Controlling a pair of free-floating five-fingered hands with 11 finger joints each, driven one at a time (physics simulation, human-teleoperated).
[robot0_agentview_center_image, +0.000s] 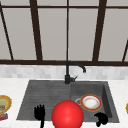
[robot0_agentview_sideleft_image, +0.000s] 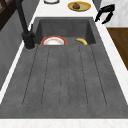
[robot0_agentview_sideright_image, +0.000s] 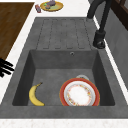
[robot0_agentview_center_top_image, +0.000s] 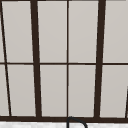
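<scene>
**Two hands hover at the front of the sink, plate and banana in the basin**

Front view: the left hand (robot0_agentview_center_image: 39, 112) hangs over the front edge of the drainboard, fingers straight and spread upward, holding nothing. The right hand (robot0_agentview_center_image: 101, 118) floats at the basin's front right corner, fingers curled downward around nothing. Near it is the plate (robot0_agentview_center_image: 91, 102), white in the middle with a red-orange rim, lying flat in the basin. A red ball (robot0_agentview_center_image: 67, 115) sits large in the foreground between the hands. The black faucet (robot0_agentview_center_image: 68, 75) stands behind the sink (robot0_agentview_center_image: 45, 92).

Left side view: a hand (robot0_agentview_sideleft_image: 105, 13) hovers over the table's front edge beside the basin, fingers bent down. The plate (robot0_agentview_sideleft_image: 53, 41) lies near the faucet side and a yellow banana (robot0_agentview_sideleft_image: 81, 41) nearer the front wall.

Right side view: fingertips (robot0_agentview_sideright_image: 5, 67) reach in at the left edge, above the table. The banana (robot0_agentview_sideright_image: 35, 95) lies apart from the plate (robot0_agentview_sideright_image: 79, 94).

Upper view: a dark-framed window (robot0_agentview_center_top_image: 35, 62).
</scene>
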